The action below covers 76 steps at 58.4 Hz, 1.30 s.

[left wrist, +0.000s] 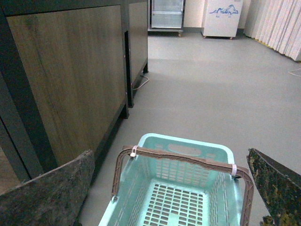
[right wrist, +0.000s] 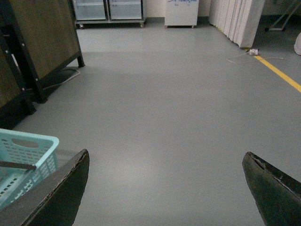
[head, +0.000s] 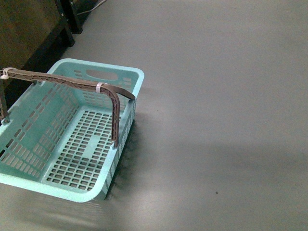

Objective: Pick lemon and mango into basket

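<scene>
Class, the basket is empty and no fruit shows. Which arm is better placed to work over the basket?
Left, probably. The left fingers, open, frame the basket; the right fingers frame bare floor, basket off to one side. Neither holds fruit.

Grey floor (head: 216,96), dark wooden cabinet (left wrist: 66,80), white appliance by far wall (left wrist: 221,18), pale curtains (right wrist: 235,21), yellow floor line (right wrist: 282,75)
</scene>
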{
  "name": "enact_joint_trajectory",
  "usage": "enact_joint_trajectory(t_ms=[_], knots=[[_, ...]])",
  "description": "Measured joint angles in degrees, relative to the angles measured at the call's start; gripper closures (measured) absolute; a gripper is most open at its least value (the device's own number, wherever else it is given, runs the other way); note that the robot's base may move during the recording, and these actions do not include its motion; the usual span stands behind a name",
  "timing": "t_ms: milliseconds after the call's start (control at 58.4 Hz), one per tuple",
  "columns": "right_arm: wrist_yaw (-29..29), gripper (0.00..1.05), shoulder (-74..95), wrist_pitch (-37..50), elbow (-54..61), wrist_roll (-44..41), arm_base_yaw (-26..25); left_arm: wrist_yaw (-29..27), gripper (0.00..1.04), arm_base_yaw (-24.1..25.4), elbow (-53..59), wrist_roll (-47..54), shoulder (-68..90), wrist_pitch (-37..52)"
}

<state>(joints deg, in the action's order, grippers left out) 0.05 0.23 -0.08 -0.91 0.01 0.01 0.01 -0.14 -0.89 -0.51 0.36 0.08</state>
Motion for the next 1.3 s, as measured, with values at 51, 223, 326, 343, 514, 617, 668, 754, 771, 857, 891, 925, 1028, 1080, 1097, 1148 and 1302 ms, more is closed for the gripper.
enact_joint_trajectory(t_ms=[51, 223, 326, 343, 514, 617, 668, 754, 771, 857, 891, 925, 1028, 1080, 1097, 1148, 1302], knots=[[0.00, 0.09, 0.00, 0.00, 0.00, 0.00, 0.00, 0.00, 0.07, 0.00, 0.00, 0.00, 0.00, 0.00], [0.00, 0.09, 0.00, 0.00, 0.00, 0.00, 0.00, 0.00, 0.07, 0.00, 0.00, 0.00, 0.00, 0.00], [0.00, 0.09, 0.00, 0.00, 0.00, 0.00, 0.00, 0.00, 0.07, 0.00, 0.00, 0.00, 0.00, 0.00], [0.00, 0.09, 0.00, 0.00, 0.00, 0.00, 0.00, 0.00, 0.07, 0.00, 0.00, 0.00, 0.00, 0.00], [0.00, 0.09, 0.00, 0.00, 0.00, 0.02, 0.00, 0.00, 0.07, 0.00, 0.00, 0.00, 0.00, 0.00], [0.02, 0.09, 0.00, 0.00, 0.00, 0.00, 0.00, 6.05, 0.07, 0.96, -4.39, -5.84, 5.46, -11.26], [-0.07, 0.09, 0.00, 0.00, 0.00, 0.00, 0.00, 8.90, 0.07, 1.14, -7.52, -11.28, 11.13, -17.11], [-0.02, 0.09, 0.00, 0.00, 0.00, 0.02, 0.00, 13.92, 0.07, 3.17, -9.79, -21.03, 18.27, -14.53], [-0.02, 0.09, 0.00, 0.00, 0.00, 0.02, 0.00, 15.10, 0.07, 4.00, -10.36, -23.23, 19.91, -12.98], [-0.04, 0.09, 0.00, 0.00, 0.00, 0.00, 0.00, 18.49, 0.07, 7.43, -12.44, -30.10, 26.97, -6.34], [-0.07, 0.09, 0.00, 0.00, 0.00, 0.00, 0.00, 19.74, 0.07, 8.76, -13.29, -33.33, 30.69, -3.26], [-0.04, 0.09, 0.00, 0.00, 0.00, 0.00, 0.00, 20.37, 0.07, 10.16, -14.27, -37.88, 35.98, 0.98], [-0.04, 0.09, 0.00, 0.00, 0.00, 0.00, 0.00, 19.21, 0.07, 11.26, -16.31, -45.75, 49.53, 11.43], [-0.04, 0.09, 0.00, 0.00, 0.00, 0.00, 0.00, 16.92, 0.07, 10.93, -18.01, -49.24, 57.88, 17.27], [-0.04, 0.09, 0.00, 0.00, 0.00, 0.00, 0.00, 16.26, 0.07, 10.73, -18.73, -50.66, 61.18, 19.45], [-0.02, 0.09, 0.00, 0.00, 0.00, 0.02, 0.00, 13.92, 0.07, 9.94, -20.74, -54.21, 69.22, 24.52], [-0.04, 0.09, 0.00, 0.00, 0.00, 0.00, 0.00, 6.86, 0.07, 6.01, -28.11, -61.77, 88.96, 32.04]])
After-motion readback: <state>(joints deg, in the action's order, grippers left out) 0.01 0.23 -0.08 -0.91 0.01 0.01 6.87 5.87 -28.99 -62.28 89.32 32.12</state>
